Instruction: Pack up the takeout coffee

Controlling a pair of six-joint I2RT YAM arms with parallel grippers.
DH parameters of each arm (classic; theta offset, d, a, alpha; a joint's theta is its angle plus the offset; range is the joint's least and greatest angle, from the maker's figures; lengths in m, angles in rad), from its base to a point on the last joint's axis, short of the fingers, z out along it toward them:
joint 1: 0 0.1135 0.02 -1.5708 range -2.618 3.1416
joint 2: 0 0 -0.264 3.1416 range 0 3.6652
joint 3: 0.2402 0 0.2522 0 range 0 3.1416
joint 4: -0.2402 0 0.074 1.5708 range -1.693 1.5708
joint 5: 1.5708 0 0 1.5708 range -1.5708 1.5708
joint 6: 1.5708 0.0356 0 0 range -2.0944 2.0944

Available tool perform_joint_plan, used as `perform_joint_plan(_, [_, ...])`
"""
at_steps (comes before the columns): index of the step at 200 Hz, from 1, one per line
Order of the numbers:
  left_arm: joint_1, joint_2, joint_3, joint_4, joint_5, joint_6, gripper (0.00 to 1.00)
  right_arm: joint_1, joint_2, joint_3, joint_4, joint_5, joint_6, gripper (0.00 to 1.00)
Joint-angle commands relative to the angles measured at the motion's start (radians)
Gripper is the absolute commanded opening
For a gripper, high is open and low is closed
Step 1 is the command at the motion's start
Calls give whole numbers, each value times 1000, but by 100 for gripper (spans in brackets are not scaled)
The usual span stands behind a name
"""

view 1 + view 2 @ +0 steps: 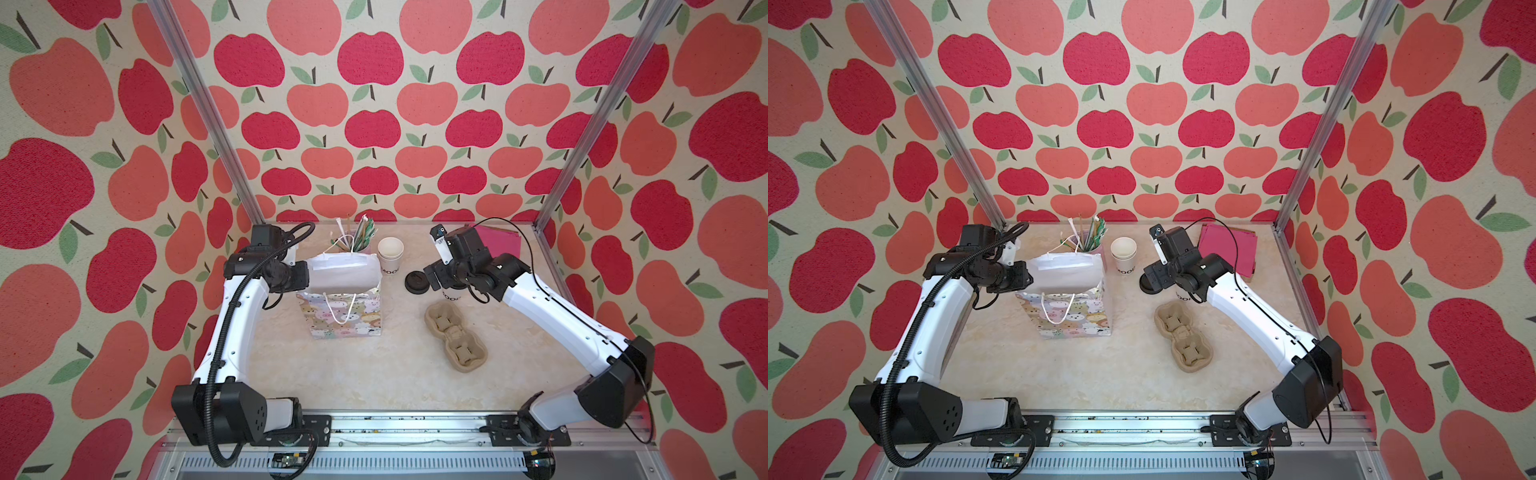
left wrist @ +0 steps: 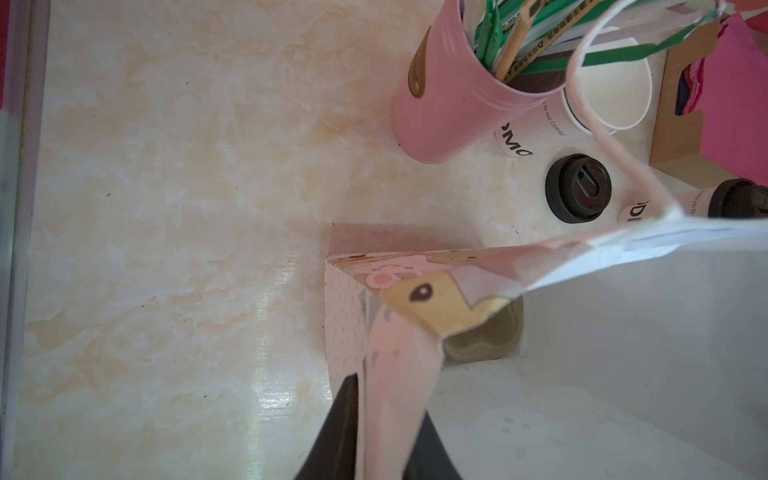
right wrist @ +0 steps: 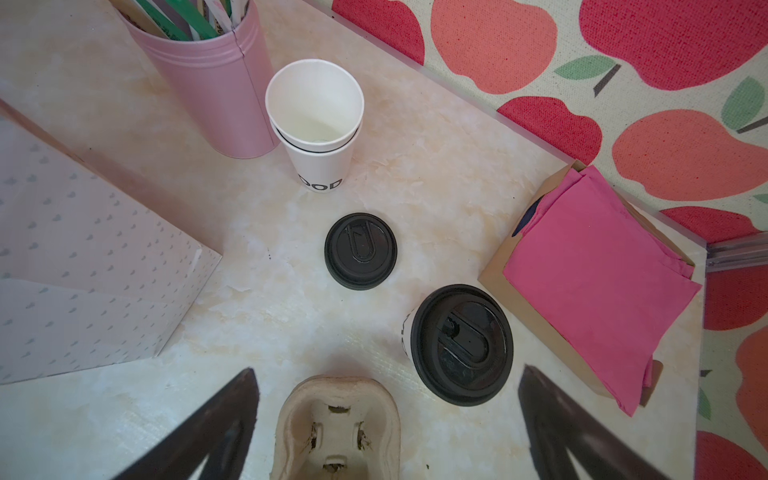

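Two black left fingers (image 2: 345, 419) pinch the paper rim of the cartoon gift bag (image 2: 399, 365), apparently to hold its mouth open. The right fingers (image 3: 216, 415) gape at full spread and hold nothing. The takeout coffee (image 3: 461, 345), a white cup capped with its black lid, stands upright on the worktop (image 3: 291, 311) just ahead of the right fingers and closer to one of them. It is just beside the box of pink napkins (image 3: 594, 282) and near the pulp cup carrier (image 3: 336, 424).

The risks look plain enough. An off-centre closing could shove the cup into the napkin box or tip it. A squeeze at the lid could pop it off, and one on the thin wall could crush it. On the other side, a tug on the pinched rim could crease or tear the paper, or topple the bag.

Much stays unseen. In both top views the right wrist covers the cup, leaving only a strip of lettering (image 1: 451, 296), and the left fingers show only as a dark block at the bag's left edge. Whether the cup holds liquid cannot be told. A pulp-coloured shape deep in the bag (image 2: 482, 336) is too cut off to identify, and the carrier runs out of the right wrist view.
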Motion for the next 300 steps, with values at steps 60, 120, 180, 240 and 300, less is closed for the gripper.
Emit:
perform_joint_plan(60, [-16, -22, -6, 24, 181, 38, 0, -82, -27, 9, -52, -19, -12, 99])
perform_joint_plan(120, [-22, -15, -15, 47, 339, 12, 0, -161, 2, 53, -124, -8, 30, 99])
perform_joint_plan(180, [-47, -9, -31, 62, 403, 11, 0, -281, 79, 125, -246, -162, 45, 99])
perform_joint_plan(240, [-84, 31, 8, 3, 360, 10, 0, -331, 315, 417, -510, -268, -58, 99])
perform_joint_plan(300, [-100, 56, 19, -36, 308, 11, 0, -320, 447, 528, -601, -286, -51, 99])
